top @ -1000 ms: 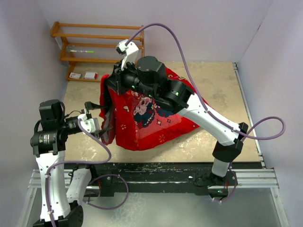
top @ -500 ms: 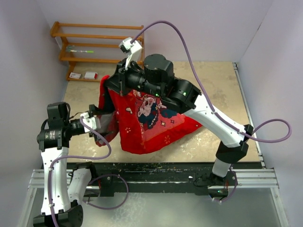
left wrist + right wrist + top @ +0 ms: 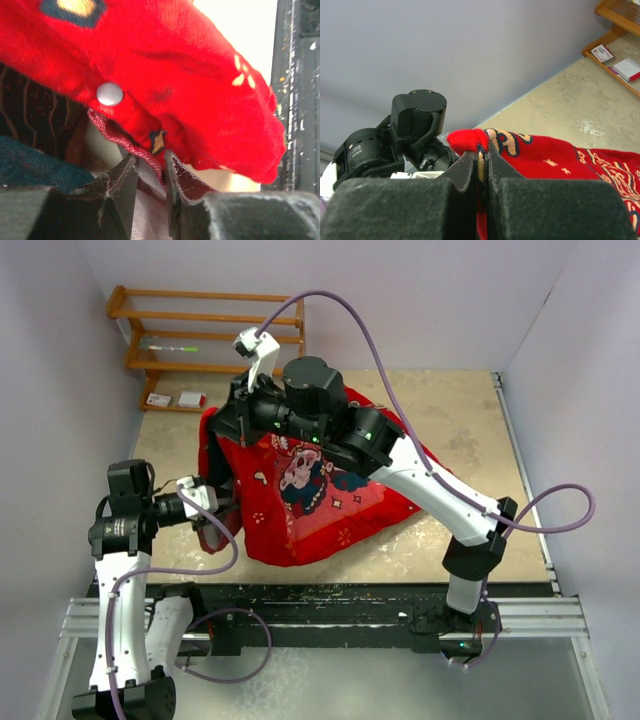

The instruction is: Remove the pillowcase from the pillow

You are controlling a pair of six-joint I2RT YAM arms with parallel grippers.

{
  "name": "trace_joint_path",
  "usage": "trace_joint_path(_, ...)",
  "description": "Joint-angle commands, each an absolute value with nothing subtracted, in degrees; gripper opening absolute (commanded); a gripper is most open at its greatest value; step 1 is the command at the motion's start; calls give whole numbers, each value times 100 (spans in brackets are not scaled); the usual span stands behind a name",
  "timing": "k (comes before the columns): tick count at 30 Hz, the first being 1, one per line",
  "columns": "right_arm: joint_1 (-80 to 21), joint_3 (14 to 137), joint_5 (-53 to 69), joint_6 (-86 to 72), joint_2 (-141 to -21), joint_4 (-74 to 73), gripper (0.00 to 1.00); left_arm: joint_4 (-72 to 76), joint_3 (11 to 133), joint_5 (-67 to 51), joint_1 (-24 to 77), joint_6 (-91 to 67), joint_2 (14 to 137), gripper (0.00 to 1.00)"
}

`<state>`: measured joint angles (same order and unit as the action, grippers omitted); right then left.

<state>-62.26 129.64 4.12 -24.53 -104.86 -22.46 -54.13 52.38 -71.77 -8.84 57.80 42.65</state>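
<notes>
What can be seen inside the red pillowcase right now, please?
From above, nothing: the pillowcase covers its contents. The left wrist view shows a pale cream patch under its edge, but that is the table top; the rest is hidden.

The pillowcase was bright red, printed with a cartoon face in white and dark blue and small pale flowers. Its inner hem looked a paler pinkish red. A silver snap gleamed on it. The table was mottled beige.
</notes>
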Motion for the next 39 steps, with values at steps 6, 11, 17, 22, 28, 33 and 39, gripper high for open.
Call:
trace_joint_path(6,-6222,13254,613,-2533,-9864,-1320,0,-4976,4816,-6724,-844,6051,4092,49)
trace_joint_path(11,-6174,13143,555,-2556,-9797,-1257,0,-4931,4828,-6762,-844,5920,4053,18)
trace_joint_path(17,-5940,13018,430,-2506,-9675,-1352,0,-5431,4986,-6886,-842,6569,3842,0)
trace_joint_path(22,-5024,12882,468,-2637,-9446,-1377,0,-7015,5111,-6838,-844,8694,3670,0)
trace_joint_path(28,-4376,13239,649,-2727,-9523,-1428,0,-7619,5028,-6432,-844,9839,3475,0)
trace_joint_path(33,-4309,13289,751,-2777,-9584,-1431,0,-8011,4999,-6288,-844,10472,3379,0)
trace_joint_path(39,-4310,12634,1111,-2901,-9498,-1374,0,-8793,5565,-6444,-843,10796,3442,100)
